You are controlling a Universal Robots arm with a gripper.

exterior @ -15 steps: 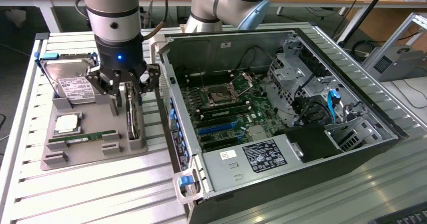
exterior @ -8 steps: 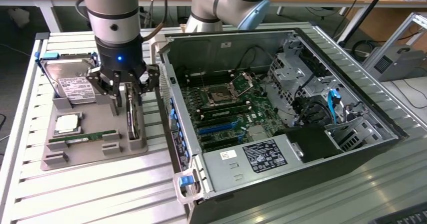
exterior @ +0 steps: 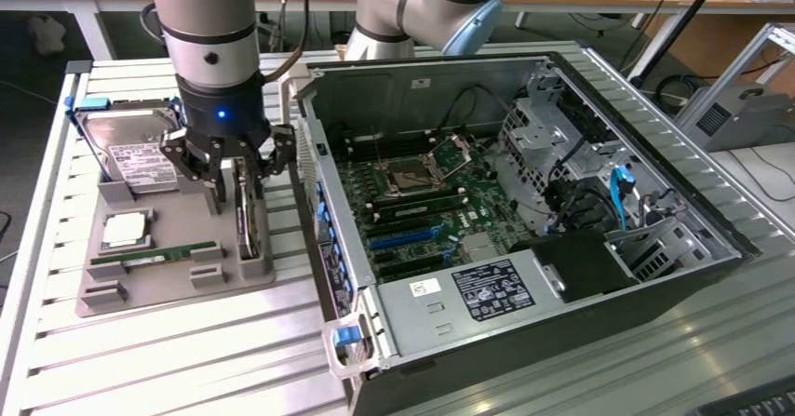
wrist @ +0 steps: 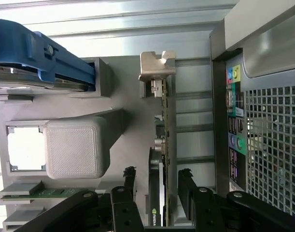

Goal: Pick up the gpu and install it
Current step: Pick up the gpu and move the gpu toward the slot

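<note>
The open computer case [exterior: 423,314] lies on its side across the middle and right of the exterior view, with its motherboard [exterior: 429,197] facing up, which leaves the slots reachable from above. It rests on the slatted bench [exterior: 186,360]. On the exterior view's left, a grey tray [exterior: 162,290] keeps parts in moulded pockets: a hard drive [exterior: 137,160], a processor chip [exterior: 127,230] and a memory stick [exterior: 155,253]. The gpu [exterior: 252,225] stands on edge in the pocket nearest the case, probably so fingers can straddle it. The pincer [exterior: 240,197] hangs spread wide, one finger on each side of the card, not clamped.
</note>
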